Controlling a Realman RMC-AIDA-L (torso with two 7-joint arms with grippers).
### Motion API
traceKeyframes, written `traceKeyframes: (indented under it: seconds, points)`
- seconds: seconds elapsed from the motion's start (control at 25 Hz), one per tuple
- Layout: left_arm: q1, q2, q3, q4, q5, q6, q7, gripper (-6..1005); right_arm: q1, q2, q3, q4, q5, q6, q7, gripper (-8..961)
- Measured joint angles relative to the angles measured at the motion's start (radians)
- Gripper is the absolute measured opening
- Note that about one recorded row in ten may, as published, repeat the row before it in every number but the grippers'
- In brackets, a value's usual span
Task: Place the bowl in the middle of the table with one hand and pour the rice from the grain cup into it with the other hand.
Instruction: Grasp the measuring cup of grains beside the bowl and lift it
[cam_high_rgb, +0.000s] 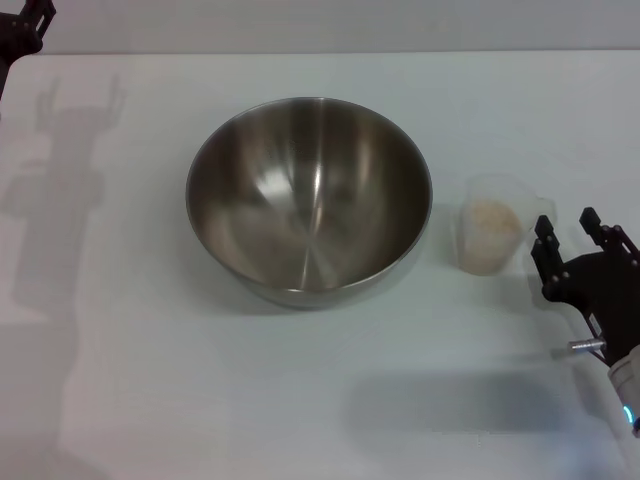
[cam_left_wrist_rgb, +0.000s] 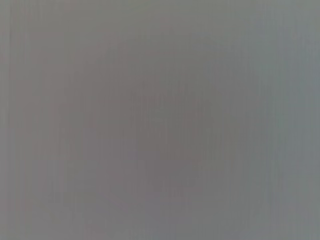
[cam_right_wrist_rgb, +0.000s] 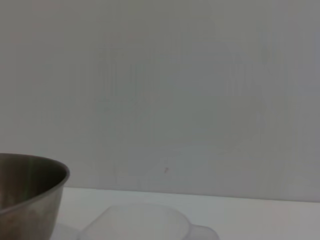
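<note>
The steel bowl (cam_high_rgb: 308, 200) stands upright on the white table (cam_high_rgb: 120, 380), near its middle, with nothing inside. To its right stands the clear grain cup (cam_high_rgb: 482, 262), holding pale rice (cam_high_rgb: 490, 222). My right gripper (cam_high_rgb: 567, 226) is just right of the cup, open, its black fingers apart and holding nothing. In the right wrist view the bowl's side (cam_right_wrist_rgb: 30, 195) and the cup's rim (cam_right_wrist_rgb: 135, 222) show low down. My left gripper (cam_high_rgb: 25, 25) is parked at the far left corner. The left wrist view is a plain grey blur.
The left arm's shadow (cam_high_rgb: 70, 190) falls across the table's left side. A pale wall (cam_right_wrist_rgb: 160, 90) rises behind the table's far edge. Nothing else stands on the tabletop.
</note>
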Motion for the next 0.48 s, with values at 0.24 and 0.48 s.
traceKeyframes:
  seconds: [0.24, 0.48]
  points:
    - [-0.006, 0.000, 0.000, 0.000, 0.000, -0.003, 0.000, 844, 0.017, 0.000, 0.002, -0.009, 0.000, 0.012, 0.000, 499]
    - [-0.007, 0.000, 0.000, 0.000, -0.002, -0.002, 0.001, 844, 0.024, 0.000, 0.004, -0.013, 0.000, 0.013, 0.000, 500]
